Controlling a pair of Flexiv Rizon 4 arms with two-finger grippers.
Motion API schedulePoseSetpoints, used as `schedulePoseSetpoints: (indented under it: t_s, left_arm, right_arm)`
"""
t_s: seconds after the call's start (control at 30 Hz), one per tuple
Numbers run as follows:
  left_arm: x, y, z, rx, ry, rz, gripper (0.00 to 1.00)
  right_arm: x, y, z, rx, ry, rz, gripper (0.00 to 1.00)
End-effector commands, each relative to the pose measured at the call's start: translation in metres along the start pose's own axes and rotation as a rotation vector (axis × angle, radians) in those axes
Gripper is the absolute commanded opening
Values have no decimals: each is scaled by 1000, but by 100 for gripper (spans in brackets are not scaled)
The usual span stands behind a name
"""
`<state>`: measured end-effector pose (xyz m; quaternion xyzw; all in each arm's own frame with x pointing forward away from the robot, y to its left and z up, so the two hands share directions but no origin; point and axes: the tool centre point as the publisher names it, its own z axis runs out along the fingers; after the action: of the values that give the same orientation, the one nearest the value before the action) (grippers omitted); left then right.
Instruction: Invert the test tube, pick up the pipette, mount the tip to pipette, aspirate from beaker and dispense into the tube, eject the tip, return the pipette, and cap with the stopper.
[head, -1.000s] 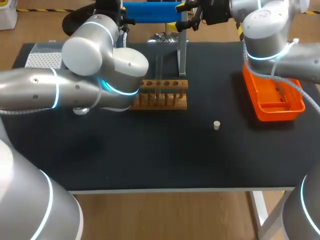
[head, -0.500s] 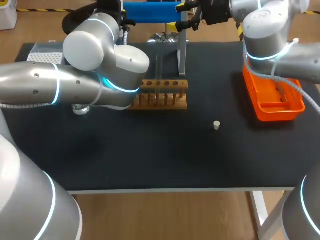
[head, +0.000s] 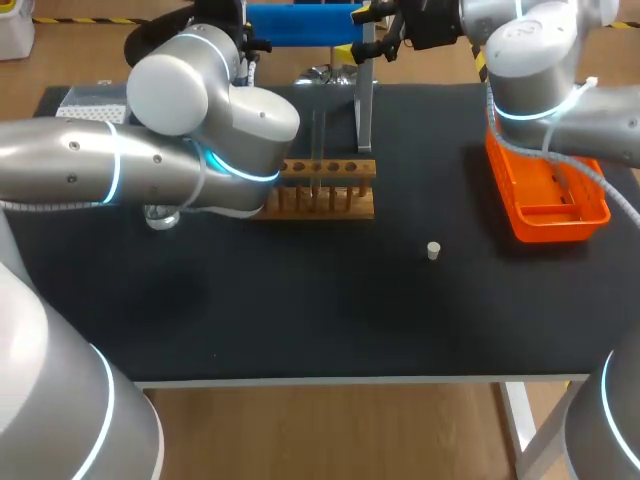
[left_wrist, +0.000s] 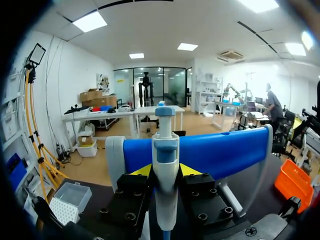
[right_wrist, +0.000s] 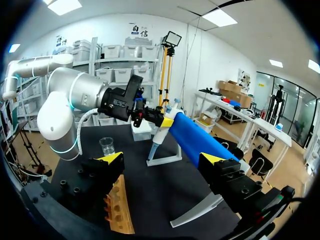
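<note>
Pipette return stage. The left end effector grips the pipette, both yellow tips against its body, at the blue stand. The right end effector stands wide, empty. The stopper lies on the worktop. Tip mounting and transfer apparently are done, capping is not yet done.

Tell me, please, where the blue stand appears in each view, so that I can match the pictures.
Head view: the stand is at the table's far edge, near the middle.
Left wrist view: just behind the left gripper and the pipette that it holds.
Right wrist view: ahead of the right gripper, across the table.
Shared landmark: the left gripper, at the stand in every view.
</note>
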<state>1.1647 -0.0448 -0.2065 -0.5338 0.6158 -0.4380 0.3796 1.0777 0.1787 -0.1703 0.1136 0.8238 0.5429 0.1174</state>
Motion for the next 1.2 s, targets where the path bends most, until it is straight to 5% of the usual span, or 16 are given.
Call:
schedulePoseSetpoints:
  t_s: [0.03, 0.1, 0.13, 0.5, 0.77, 0.87, 0.97, 1.2]
  left_arm:
    - [1, -2, 1, -14, -2, -2, 0]
    - [1, -1, 1, -18, -1, -6, 46]
    - [2, -1, 1, -23, 0, -6, 100]
    - [8, -18, -12, 2, 7, 7, 100]
    - [7, -51, -36, 63, -14, 27, 100]
    - [7, -63, -50, 7, 17, 92, 100]
    - [8, -67, -69, 0, 182, 123, 100]
    - [16, -75, -125, 153, 731, 207, 100]
  right_arm:
    - [-1, 0, -1, 3, 3, 0, 100]
    - [-1, 0, -1, 3, 3, 0, 100]
    - [-1, 0, -1, 3, 3, 0, 100]
    - [-1, 0, -1, 3, 3, 0, 100]
    - [-1, 0, -1, 3, 3, 0, 100]
    - [-1, 0, -1, 3, 3, 0, 100]
    - [-1, 0, -1, 3, 3, 0, 100]
    - [-1, 0, -1, 3, 3, 0, 100]
